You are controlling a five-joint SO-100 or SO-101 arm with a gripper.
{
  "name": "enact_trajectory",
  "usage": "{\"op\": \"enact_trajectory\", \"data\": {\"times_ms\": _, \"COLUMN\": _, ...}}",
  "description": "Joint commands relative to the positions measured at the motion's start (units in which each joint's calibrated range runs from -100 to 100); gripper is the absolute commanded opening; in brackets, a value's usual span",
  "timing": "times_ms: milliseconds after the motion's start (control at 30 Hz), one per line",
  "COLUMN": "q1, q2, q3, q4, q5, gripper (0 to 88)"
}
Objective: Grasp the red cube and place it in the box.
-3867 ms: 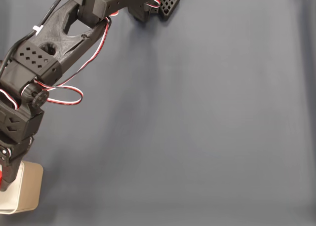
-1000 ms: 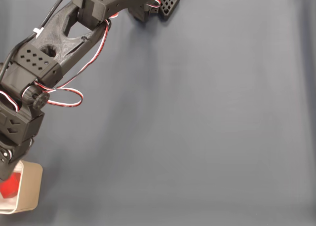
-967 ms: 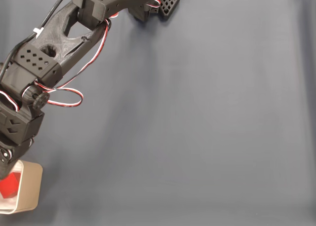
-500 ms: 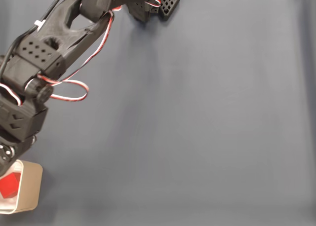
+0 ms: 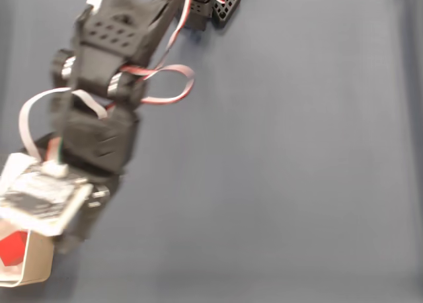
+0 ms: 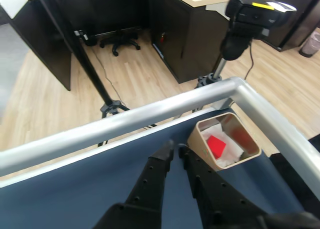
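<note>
The jaws stand almost together in the wrist view, with only a thin gap between the two black fingertips, and nothing is held between them. The gripper (image 6: 175, 148) points toward the far edge of the table and sits just short of the box (image 6: 248, 145), its tips near the box's left corner but not touching it.

The red cube (image 6: 217, 146) lies inside the box on the white inner floor, tilted, with a faint red reflection on the inner wall beside it. In the fixed view the same red cube (image 5: 13, 247) shows at the lower left, within the box (image 5: 39, 260), whose tan side faces right.

No brand or writing can be read on anything. The circuit board (image 5: 41, 198) mounted at the wrist is blurred, so any markings on it cannot be made out.

The arm (image 5: 109, 85) reaches from the top of the fixed view diagonally down to the lower left, motion-blurred, with the wrist partly over the box. Red and white wires (image 5: 165, 85) loop out from its side, and a white ribbon cable (image 5: 30, 121) curves along its left. The dark blue table cover (image 5: 284, 171) lies beneath.
</note>
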Motion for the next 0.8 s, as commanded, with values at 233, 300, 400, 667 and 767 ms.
{"op": "enact_trajectory", "data": {"times_ms": 233, "q1": -10.2, "q2": -24.3, "q3": 21.1, "q4": -3.6, "q5": -0.7, "gripper": 0.0}}
{"op": "enact_trajectory", "data": {"times_ms": 300, "q1": -11.6, "q2": -28.6, "q3": 26.7, "q4": -4.9, "q5": -0.6, "gripper": 0.0}}
{"op": "enact_trajectory", "data": {"times_ms": 400, "q1": -13.3, "q2": -34.4, "q3": 34.0, "q4": -5.6, "q5": -0.6, "gripper": 0.0}}
{"op": "enact_trajectory", "data": {"times_ms": 667, "q1": -15.5, "q2": -51.7, "q3": 56.2, "q4": -7.8, "q5": -0.6, "gripper": 0.0}}
{"op": "enact_trajectory", "data": {"times_ms": 767, "q1": -16.5, "q2": -59.3, "q3": 65.8, "q4": -8.5, "q5": -0.2, "gripper": 0.0}}
